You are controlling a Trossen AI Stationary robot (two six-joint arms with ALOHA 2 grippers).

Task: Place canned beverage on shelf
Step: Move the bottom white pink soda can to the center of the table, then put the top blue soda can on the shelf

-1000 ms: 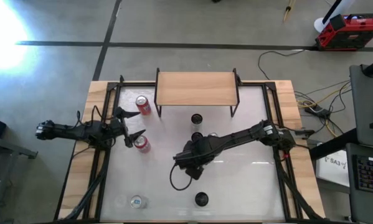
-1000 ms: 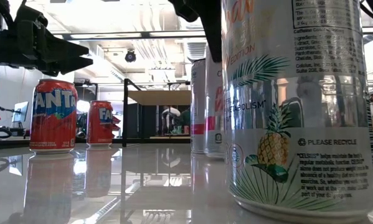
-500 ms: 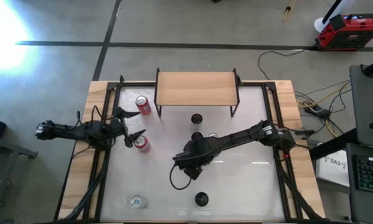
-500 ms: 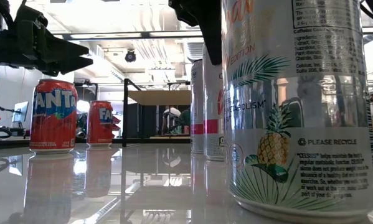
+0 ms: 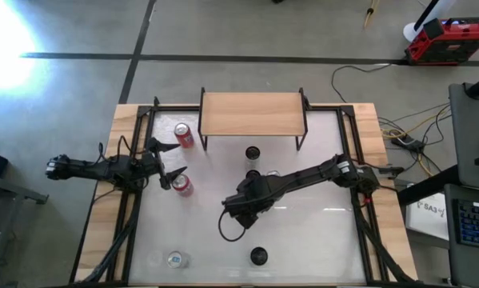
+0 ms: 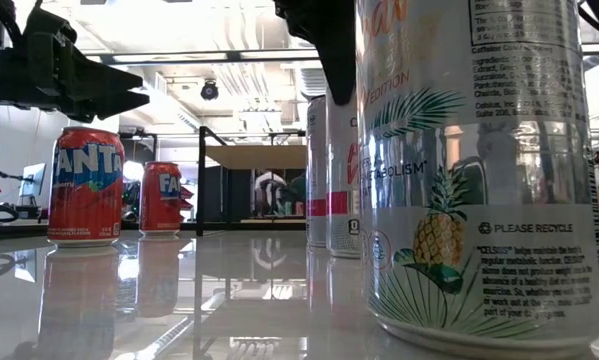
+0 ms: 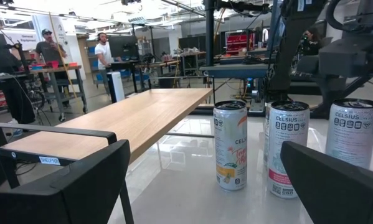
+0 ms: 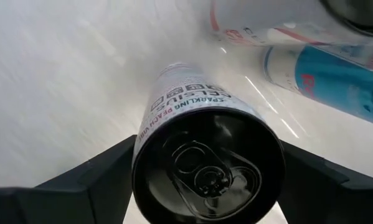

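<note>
The shelf [image 5: 253,114] is placed at 12 o'clock on the desk [image 5: 327,232], and nothing is seen on its wooden top. The right gripper [image 5: 241,210] is found near the middle of the desk, at 6 o'clock from the shelf. In the right wrist view its fingers [image 8: 99,177] are seen on both sides of a slim can [image 8: 205,149] with a black top, and they are pressed against it, so the can is grasped. This can is held well apart from the shelf. Two more slim cans [image 5: 253,154] are standing between the gripper and the shelf. Another can with a black top [image 5: 258,256] stands at 6 o'clock on the desk, and a silver-topped can [image 5: 173,259] at 7 o'clock.

The left gripper [image 5: 169,165] is waiting at 9 o'clock, with its fingers [image 5: 165,147] spread and nothing between them. One red Fanta can [image 5: 183,186] is just beside it, and a second red can [image 5: 183,134] stands at 11 o'clock, near the shelf leg.
</note>
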